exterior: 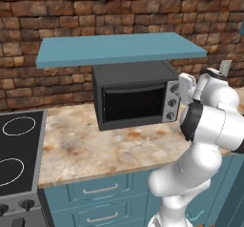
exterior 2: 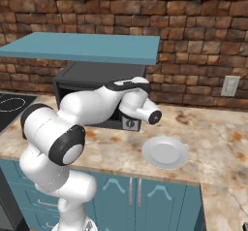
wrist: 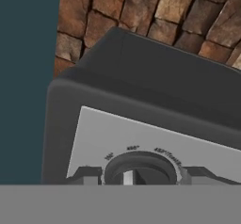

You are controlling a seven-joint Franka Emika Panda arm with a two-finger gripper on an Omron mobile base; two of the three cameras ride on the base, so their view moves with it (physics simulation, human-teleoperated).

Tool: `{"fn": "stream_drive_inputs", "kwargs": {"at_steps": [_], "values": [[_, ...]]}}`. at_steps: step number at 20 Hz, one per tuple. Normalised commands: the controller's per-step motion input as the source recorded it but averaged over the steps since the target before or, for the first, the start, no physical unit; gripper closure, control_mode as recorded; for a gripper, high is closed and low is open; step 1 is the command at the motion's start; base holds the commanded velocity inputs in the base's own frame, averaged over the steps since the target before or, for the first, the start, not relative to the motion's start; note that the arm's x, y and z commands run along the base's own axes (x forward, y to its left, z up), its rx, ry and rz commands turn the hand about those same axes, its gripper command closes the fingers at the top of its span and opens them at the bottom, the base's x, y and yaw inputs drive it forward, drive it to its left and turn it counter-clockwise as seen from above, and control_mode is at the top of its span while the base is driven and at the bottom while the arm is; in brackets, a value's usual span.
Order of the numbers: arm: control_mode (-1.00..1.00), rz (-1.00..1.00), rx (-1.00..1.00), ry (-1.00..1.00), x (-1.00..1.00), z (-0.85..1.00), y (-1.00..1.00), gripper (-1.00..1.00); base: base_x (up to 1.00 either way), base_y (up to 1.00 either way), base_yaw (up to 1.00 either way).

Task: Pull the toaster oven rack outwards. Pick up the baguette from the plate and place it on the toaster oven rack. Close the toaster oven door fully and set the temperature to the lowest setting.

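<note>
1. My claw (wrist: 134, 177): the tips sit either side of the top knob (wrist: 140, 169), jaws parted w/ the knob between them. Can't tell if the pads touch it yet. I judge that's the temp dial, so the last step is in hand.
2. Silver knob panel (exterior: 171, 99) sits right of the window; my hand blocks part of it in the base views.
3. Toaster oven door (exterior: 134, 102) is up and shut, so the baguette and rack aren't visible through the dark glass.
4. Plate (exterior 2: 165, 152) on the counter, bare, near the toaster oven (exterior 2: 92, 74).
5. Dial markings only partly readable; lowest setting is hard to judge.
</note>
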Motion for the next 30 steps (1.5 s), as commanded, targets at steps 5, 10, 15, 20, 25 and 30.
{"fn": "stream_drive_inputs", "kwargs": {"at_steps": [5, 10, 15, 20, 25, 30], "values": [[-1.00, 0.00, 0.00, -0.01, 0.00, 0.00, 0.05, 1.00, 0.00, 0.00, 0.00], [-1.00, 0.00, 0.00, -0.02, -0.04, 0.00, 0.06, 1.00, 0.00, 0.00, 0.00], [-1.00, 0.01, -0.10, -0.10, -0.04, 0.00, 0.23, 1.00, 0.00, 0.00, 0.00], [-1.00, 0.01, -0.19, -0.13, 0.00, 0.00, 0.32, 1.00, 0.00, 0.00, 0.00], [-1.00, 0.06, -0.19, -0.11, 0.00, 0.00, 0.08, 1.00, 0.00, 0.00, 0.00], [-1.00, 0.08, -0.16, -0.08, 0.01, 0.03, 0.00, 1.00, 0.00, 0.00, 0.00]]}}
